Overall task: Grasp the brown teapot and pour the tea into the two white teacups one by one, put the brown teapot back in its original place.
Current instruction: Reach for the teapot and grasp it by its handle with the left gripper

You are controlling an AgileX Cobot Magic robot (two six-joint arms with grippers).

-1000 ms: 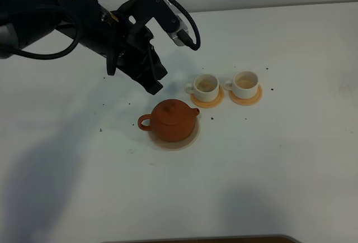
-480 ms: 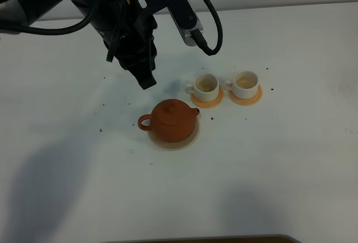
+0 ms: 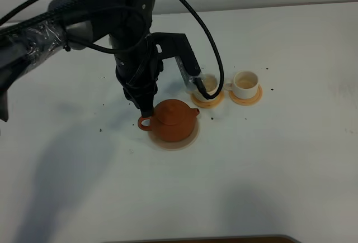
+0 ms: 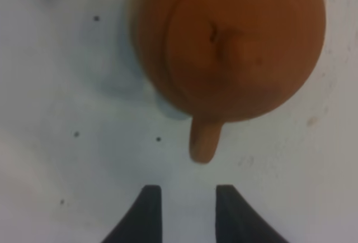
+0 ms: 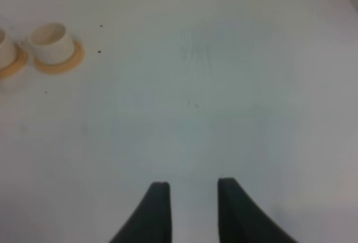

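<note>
Brown teapot: we see a squat reddish-brown clay teapot with a knobbed lid, about the middle of the tabletop and a little toward its left edge.
Resting place: it sits on a round pale beige wooden disc, which we take to mark where the pot must return after pouring.
Handle: the loop handle faces the left edge, and the spout faces the cups, so we judge a short swing would serve for pouring.
White teacups: two small cream-white cups, one nearer the pot and one nearer the right edge, stand side by side between the pot and the far edge.
Coasters: each cup rests on its own small orange round coaster, apart from the pot.
Left gripper: the black left gripper hangs just beside the handle. Its fingers are parted with nothing between them, lined up with the handle, we think to close on it.
Right gripper: the right gripper hovers over bare white tabletop, fingers parted and empty, well apart from the cups, likely kept clear of the work.
Progress: the pot is not yet grasped.
</note>
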